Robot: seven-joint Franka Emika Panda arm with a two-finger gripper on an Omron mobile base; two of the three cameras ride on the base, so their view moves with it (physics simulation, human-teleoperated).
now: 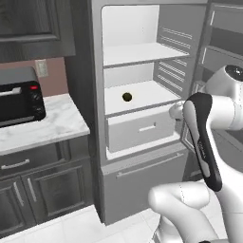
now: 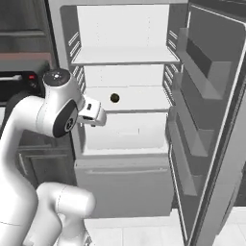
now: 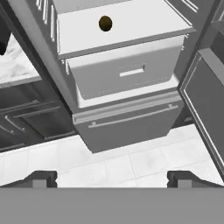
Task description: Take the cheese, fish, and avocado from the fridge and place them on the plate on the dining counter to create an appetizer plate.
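While the jaws hang released, the small dark brown-green avocado (image 3: 105,23) waits ahead (fridge (image 1: 142,156) shelf), needing a reach.

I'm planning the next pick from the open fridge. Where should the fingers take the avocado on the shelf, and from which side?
Probably across its widest middle, coming in from the open front. The avocado is a small round ball sitting alone on the lower shelf of the fridge, with another shelf above it limiting a straight-down approach. The gripper is open.
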